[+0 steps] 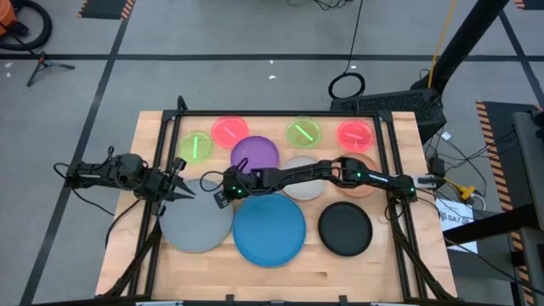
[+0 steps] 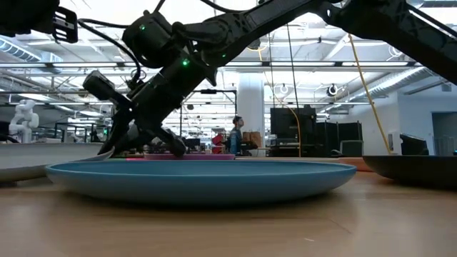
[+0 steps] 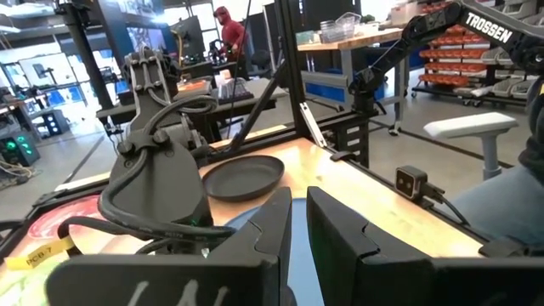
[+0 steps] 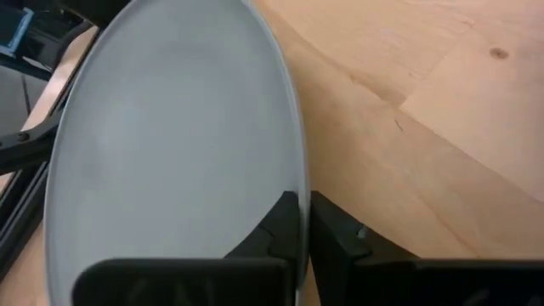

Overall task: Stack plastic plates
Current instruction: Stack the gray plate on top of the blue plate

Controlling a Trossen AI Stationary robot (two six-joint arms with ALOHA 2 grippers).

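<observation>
A large grey plate (image 1: 197,225) lies at the table's near left, beside a large blue plate (image 1: 269,229) and a black plate (image 1: 345,229). Farther back lie a purple plate (image 1: 255,153), a white plate (image 1: 302,177), a tan-orange plate (image 1: 364,178), two red-pink plates (image 1: 228,130) and two neon green plates (image 1: 303,133). My right gripper (image 1: 223,194) reaches across the table and is shut on the grey plate's far right rim. My left gripper (image 1: 189,194) is slightly open and empty by the grey plate's far left rim. My right gripper pinches the grey plate's rim (image 4: 299,183) between its two fingers, one finger (image 4: 280,225) over the plate's top and the other (image 4: 340,238) on the outer side. The fingers come from the table's right, slanting down. Whether the rim is lifted off the wood, I cannot tell.
The blue plate (image 2: 200,175) lies right beside the held rim. The table's black frame rails (image 1: 161,144) run along its left, far and right sides. Bare wood (image 1: 280,280) shows along the near edge. People stand in the room far behind the table.
</observation>
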